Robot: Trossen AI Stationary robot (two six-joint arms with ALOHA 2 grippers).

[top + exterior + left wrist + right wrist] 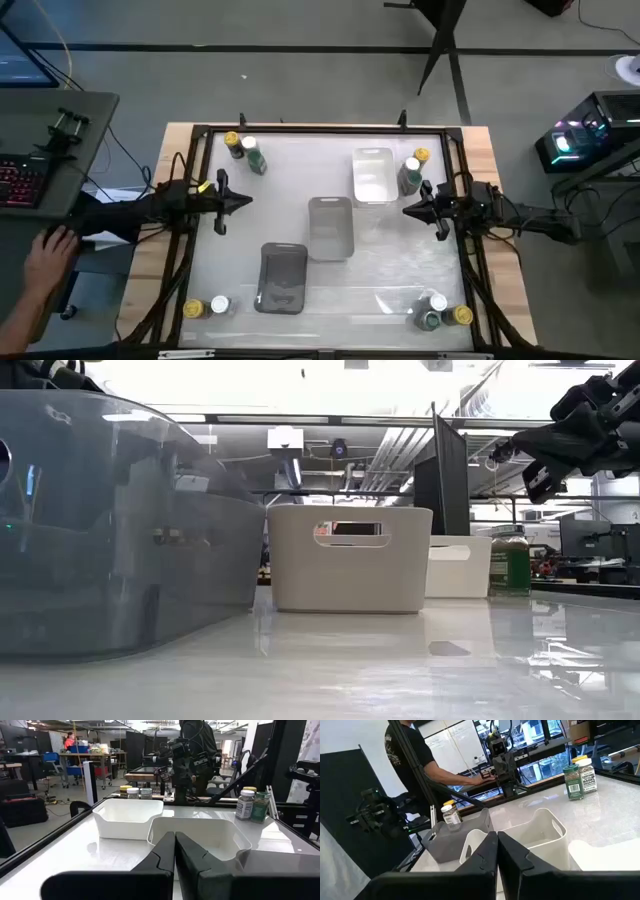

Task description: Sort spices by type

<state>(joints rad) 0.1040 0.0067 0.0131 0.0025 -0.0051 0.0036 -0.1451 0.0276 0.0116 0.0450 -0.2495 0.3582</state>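
Jars in four corners, both arms idle

Spice jars (244,152) stand in clusters at all four table (400,290) corners. Left gripper (240,201) and right gripper (410,209) hang over the left and right edges, jaws shut, empty. Three trays (330,226) sit mid-table

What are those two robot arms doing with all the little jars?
Nothing is being moved right now. The left gripper and the right gripper hover above the table's sides, jaws shut and empty. The spice jars stand in small groups at the four corners of the table. Three trays sit in the middle: a white tray, a light grey tray and a dark grey tray, with no jars visible in them. A person's hand rests beside the table.
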